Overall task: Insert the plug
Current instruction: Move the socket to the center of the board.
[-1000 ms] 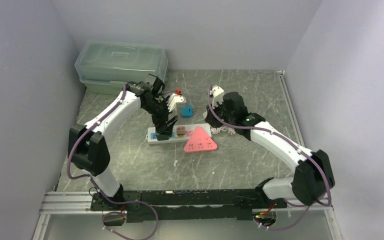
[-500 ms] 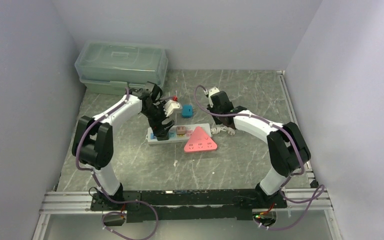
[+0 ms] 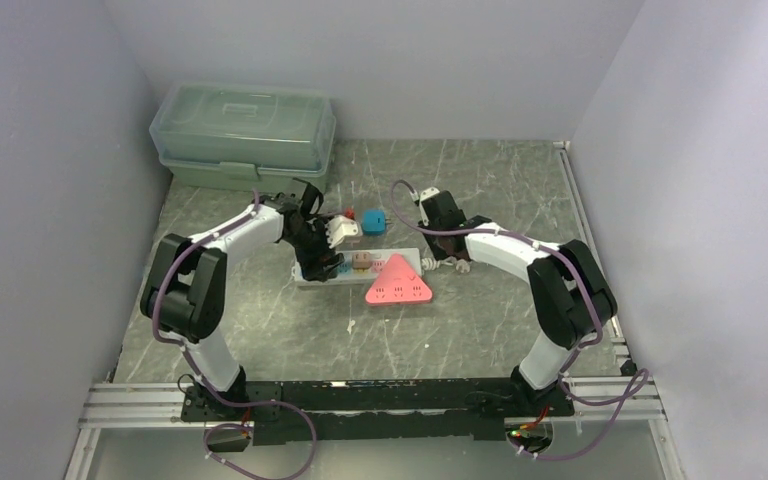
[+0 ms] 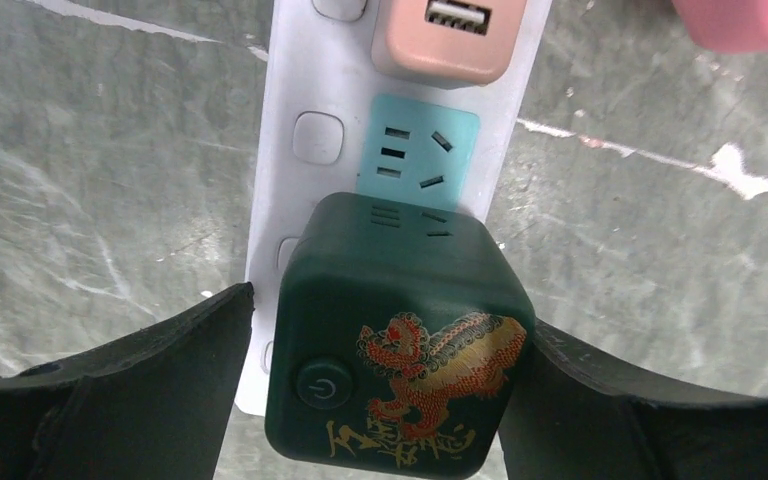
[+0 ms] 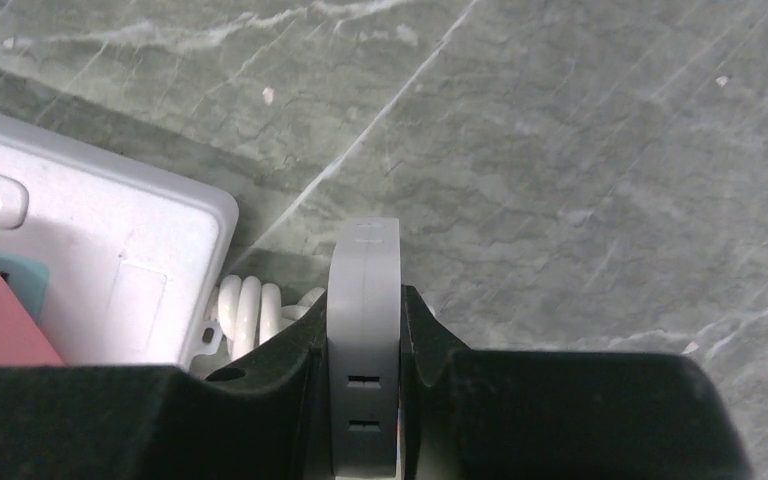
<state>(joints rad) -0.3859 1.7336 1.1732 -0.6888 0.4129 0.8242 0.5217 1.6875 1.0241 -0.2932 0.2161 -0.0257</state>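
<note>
Nearest the arm bases, a small pale item (image 3: 351, 326), too small to be identified, is seen lying alone on the grey marbled table (image 3: 480, 330). Just beyond it, a pink triangular plug (image 3: 398, 282) is set against the near side of the white power strip (image 4: 290, 70), which lies crosswise between the two arms. At one end of the strip the left gripper (image 4: 392, 310) is lowered over the dark green cube plug (image 4: 400, 340), which is marked with a gold and red beast and a round power button. The cube is seated on the strip, next to a free teal socket (image 4: 415, 150), with a pink USB adapter (image 4: 445, 35) in the place after that; whether its pins are fully home cannot be told. The jaws are spread wide to either side of the cube. A sliver of white strip shows between it and the finger (image 4: 160, 380) at the left of the wrist view, so no clamping is shown. At the strip's other end, beside a coiled white cord (image 5: 250, 305), the right gripper (image 5: 365, 315) is closed narrowly on a grey flat piece (image 5: 365, 270) held upright between its fingers. Farther back, a blue cube (image 3: 373, 220) is placed apart from the strip, and a green lidded box is set against the rear wall.
</note>
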